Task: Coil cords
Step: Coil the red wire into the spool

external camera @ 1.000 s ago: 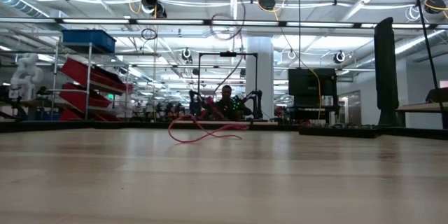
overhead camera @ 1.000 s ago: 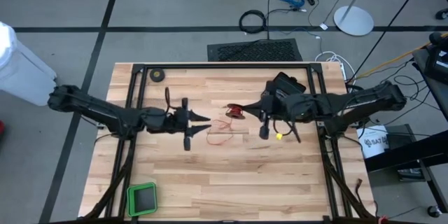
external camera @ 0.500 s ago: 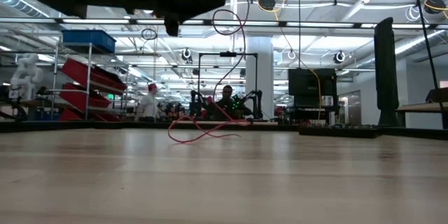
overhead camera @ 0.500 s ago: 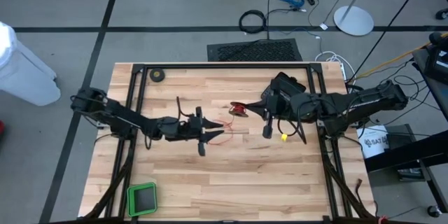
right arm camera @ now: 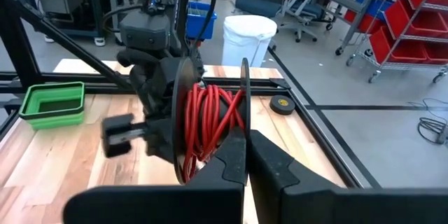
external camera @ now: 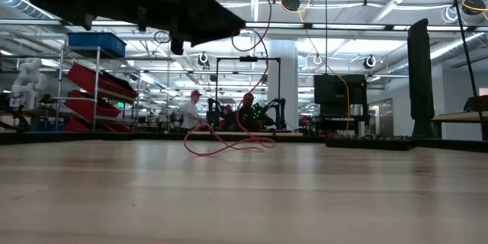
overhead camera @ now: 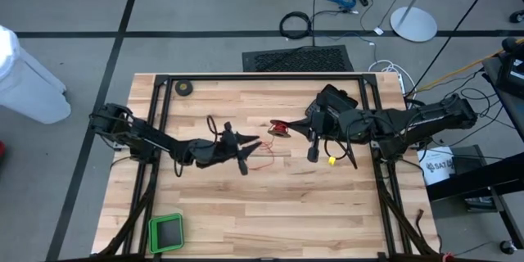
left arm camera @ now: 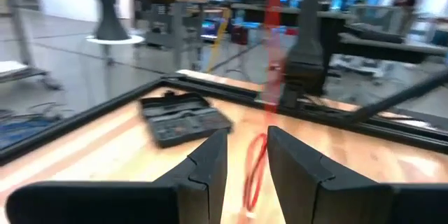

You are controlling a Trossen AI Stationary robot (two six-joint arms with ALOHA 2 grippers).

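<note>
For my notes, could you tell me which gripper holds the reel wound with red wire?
The right gripper, shut on the black reel's rim; the left gripper is apart.

The left arm reaches in from the left edge toward the middle of the bench, its wrist raised well above the table and its left gripper (overhead camera: pixel 248 149) pointing right, jaws standing partly apart. The right arm comes in from the right edge, bent at the elbow, its right gripper (overhead camera: pixel 288 128) pointing left with jaws closed together.
</note>
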